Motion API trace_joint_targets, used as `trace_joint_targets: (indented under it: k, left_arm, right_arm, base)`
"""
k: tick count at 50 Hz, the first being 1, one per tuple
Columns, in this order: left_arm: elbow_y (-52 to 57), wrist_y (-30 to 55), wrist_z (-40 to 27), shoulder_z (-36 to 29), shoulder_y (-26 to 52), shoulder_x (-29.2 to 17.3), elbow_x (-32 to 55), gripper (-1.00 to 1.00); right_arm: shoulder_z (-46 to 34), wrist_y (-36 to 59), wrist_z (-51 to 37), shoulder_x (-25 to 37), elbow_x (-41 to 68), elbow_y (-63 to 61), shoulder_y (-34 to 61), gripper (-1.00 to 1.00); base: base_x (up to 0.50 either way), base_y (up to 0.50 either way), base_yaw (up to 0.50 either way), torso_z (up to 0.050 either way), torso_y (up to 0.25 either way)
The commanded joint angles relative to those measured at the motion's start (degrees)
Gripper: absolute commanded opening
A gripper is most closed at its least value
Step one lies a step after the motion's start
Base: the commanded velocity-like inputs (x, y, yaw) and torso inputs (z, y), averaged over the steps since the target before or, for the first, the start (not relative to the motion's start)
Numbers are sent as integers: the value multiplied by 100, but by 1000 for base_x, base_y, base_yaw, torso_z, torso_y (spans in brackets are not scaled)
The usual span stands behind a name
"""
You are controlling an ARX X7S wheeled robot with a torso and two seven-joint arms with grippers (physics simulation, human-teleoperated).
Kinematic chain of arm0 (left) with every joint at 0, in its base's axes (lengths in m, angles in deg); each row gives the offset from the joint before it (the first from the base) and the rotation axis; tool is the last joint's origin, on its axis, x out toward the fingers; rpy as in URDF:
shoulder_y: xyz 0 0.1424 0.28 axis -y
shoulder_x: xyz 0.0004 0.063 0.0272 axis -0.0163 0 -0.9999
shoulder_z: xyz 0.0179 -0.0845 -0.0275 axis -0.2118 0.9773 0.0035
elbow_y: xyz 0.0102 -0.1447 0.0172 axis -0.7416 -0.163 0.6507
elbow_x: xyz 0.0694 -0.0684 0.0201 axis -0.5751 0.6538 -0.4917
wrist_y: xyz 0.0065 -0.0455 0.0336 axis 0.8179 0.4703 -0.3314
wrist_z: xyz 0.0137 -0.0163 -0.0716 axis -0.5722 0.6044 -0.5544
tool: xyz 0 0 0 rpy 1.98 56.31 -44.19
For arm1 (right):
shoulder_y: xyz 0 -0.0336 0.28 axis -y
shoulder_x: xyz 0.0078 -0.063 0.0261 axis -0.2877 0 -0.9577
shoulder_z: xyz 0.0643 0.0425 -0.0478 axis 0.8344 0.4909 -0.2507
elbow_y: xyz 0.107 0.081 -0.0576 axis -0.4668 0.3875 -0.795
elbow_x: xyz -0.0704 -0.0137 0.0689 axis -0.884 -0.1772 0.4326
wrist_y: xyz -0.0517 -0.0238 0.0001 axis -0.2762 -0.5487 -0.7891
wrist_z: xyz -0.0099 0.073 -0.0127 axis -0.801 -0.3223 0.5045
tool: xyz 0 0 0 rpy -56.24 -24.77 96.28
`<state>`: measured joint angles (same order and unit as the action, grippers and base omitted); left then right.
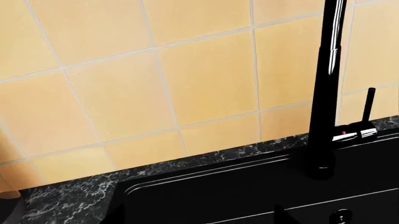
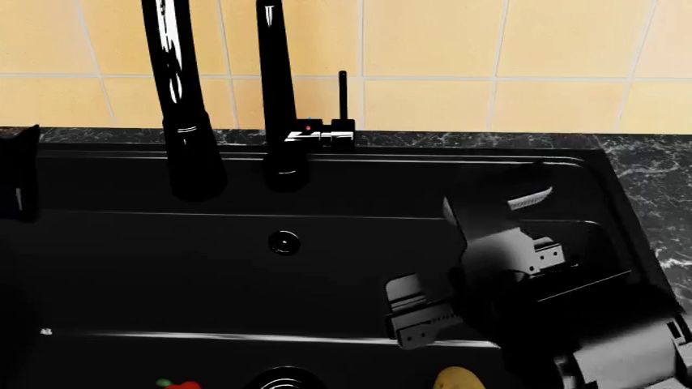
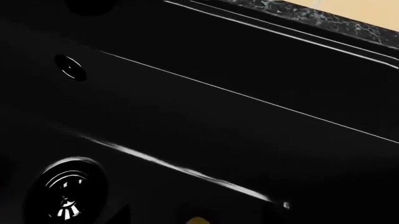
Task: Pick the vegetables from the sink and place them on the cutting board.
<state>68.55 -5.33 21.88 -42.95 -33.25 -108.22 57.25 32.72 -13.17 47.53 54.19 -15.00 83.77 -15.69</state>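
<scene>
Right gripper [image 2: 476, 271] hung over the sink [image 2: 130, 275], jaws spread wide and empty. Left claw partly in sight. Potato [image 2: 459, 379] and red bell pepper [image 2: 180, 385] lay on the basin floor near its front edge, flanking the drain [image 2: 284, 379].

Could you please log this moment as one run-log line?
right gripper: open, over sink | potato: in sink | bell pepper: in sink | left gripper: partly in view
</scene>
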Motion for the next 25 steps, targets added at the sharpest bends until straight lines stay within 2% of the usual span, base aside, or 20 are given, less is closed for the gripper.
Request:
trace_joint_targets:
  k: [1,18,25]
  left_arm:
    - [-53,-40,-18,114,-137,99,-66,100]
    - [-55,-116,-68,89,-287,86,-54,100]
    - [-53,-99,-74,111,-264,54,-29,100]
  right_arm:
    - [-442,-790,560,-403,-488,1272,-28,100]
    - [-868,-2015,1209,-1064,-1092,3530,292,100]
    - [-998,-3009,1738,-1652,-1383,5432,667,100]
  base:
    - [0,0,0,0,0]
    - [0,0,0,0,0]
    - [0,0,0,0,0]
